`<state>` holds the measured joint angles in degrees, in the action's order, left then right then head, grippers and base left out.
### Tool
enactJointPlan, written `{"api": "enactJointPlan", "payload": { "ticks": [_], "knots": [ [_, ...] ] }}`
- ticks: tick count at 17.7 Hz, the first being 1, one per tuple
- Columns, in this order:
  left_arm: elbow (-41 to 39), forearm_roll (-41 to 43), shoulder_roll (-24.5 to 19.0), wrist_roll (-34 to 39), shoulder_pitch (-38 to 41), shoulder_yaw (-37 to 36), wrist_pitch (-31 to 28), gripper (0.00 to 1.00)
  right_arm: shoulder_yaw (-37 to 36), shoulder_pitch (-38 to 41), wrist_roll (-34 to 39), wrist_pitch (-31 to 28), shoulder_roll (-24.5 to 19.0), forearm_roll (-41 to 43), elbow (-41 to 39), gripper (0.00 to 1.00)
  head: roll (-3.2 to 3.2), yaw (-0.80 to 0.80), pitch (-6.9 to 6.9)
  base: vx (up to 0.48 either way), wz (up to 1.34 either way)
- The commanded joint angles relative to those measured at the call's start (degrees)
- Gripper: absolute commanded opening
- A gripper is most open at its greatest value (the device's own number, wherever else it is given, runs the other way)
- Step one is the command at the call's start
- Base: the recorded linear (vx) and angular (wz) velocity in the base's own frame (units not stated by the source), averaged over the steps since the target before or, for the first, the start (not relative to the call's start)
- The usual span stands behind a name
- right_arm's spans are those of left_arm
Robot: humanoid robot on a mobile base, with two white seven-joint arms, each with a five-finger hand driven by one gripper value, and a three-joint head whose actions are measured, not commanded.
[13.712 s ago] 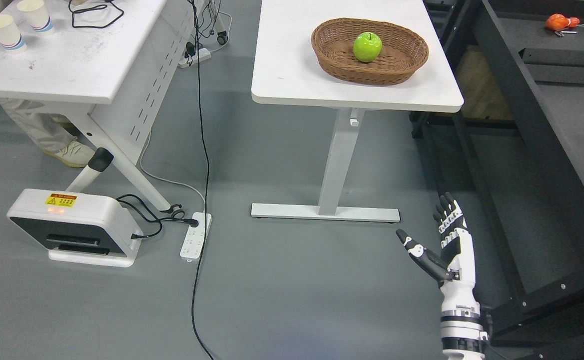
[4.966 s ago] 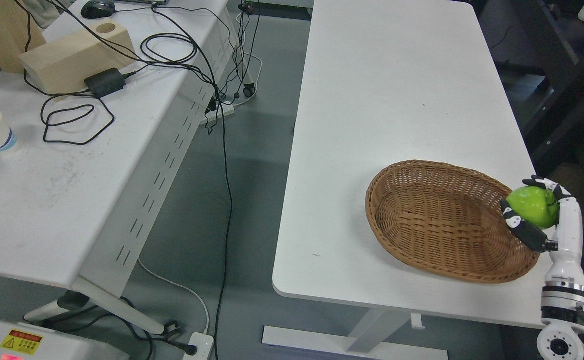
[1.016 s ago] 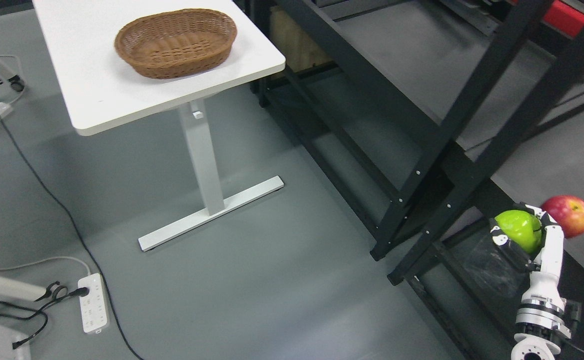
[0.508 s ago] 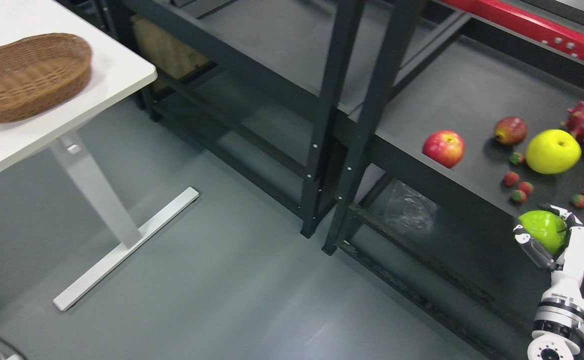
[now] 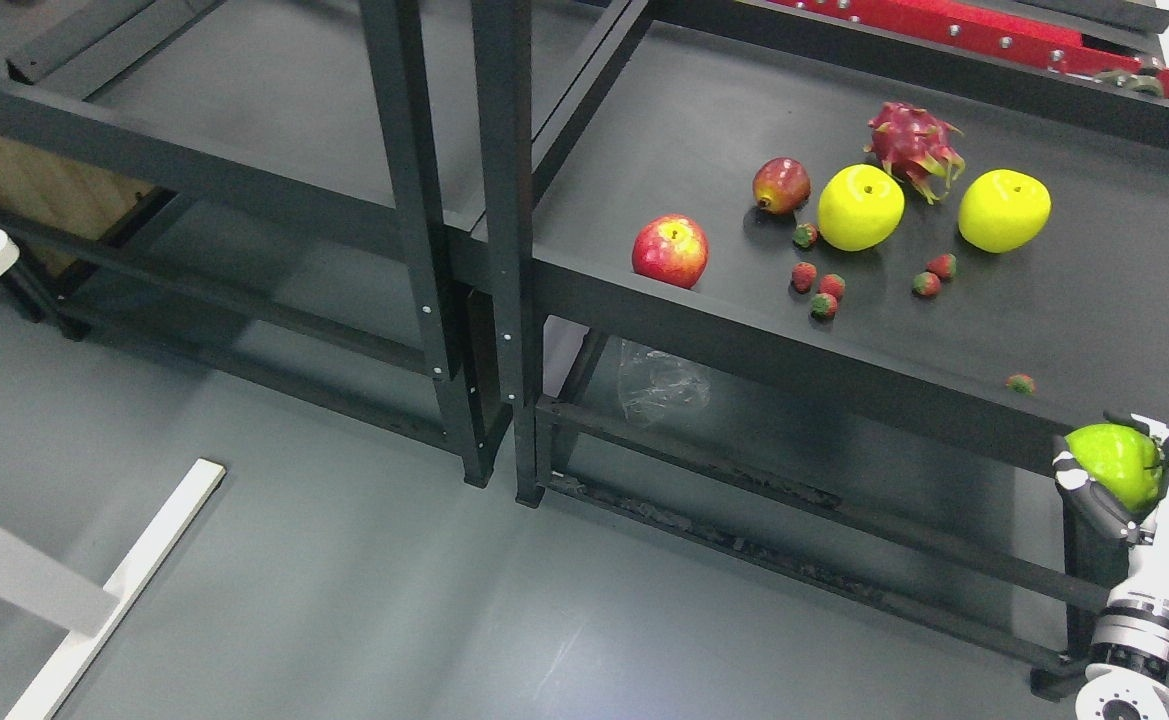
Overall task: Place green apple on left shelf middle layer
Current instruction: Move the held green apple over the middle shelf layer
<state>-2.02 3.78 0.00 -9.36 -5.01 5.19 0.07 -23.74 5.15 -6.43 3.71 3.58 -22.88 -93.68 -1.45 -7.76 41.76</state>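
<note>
Down at about four o'clock in the head view, the right hand (image 5: 1134, 485) has its fingers curled around the green apple (image 5: 1116, 463), which sits at the hand's upper end, thumb at its nine o'clock side and fingers wrapping over from three o'clock. Hand and apple sit in front of the dark shelf (image 5: 764, 335) edge. On that shelf, toward twelve o'clock, lie a red apple (image 5: 670, 251), two yellow apples (image 5: 860, 207) and a dragon fruit (image 5: 912, 139).
</note>
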Motion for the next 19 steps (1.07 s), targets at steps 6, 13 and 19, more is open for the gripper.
{"api": "enactJointPlan", "payload": {
  "ticks": [6,13,19],
  "knots": [
    [0.00,0.00,-1.00,0.05,0.00,0.00,0.02,1.00,-0.87,-0.67,0.01,0.07,0.28,-0.06,0.16,0.00,0.00,0.00,-0.01,0.088,-0.31],
    [0.00,0.00,-1.00,0.05,0.00,0.00,0.02,1.00,3.43,-5.49,1.07,0.07,0.37,-0.23,3.94,0.00,0.00,0.00,-0.01,0.161,-0.22],
    [0.00,0.00,-1.00,0.05,0.00,0.00,0.02,1.00,4.76,-11.12,1.24,0.07,0.46,-2.78,10.00,0.00,0.00,0.00,-0.01,0.227,0.01]
  ]
}}
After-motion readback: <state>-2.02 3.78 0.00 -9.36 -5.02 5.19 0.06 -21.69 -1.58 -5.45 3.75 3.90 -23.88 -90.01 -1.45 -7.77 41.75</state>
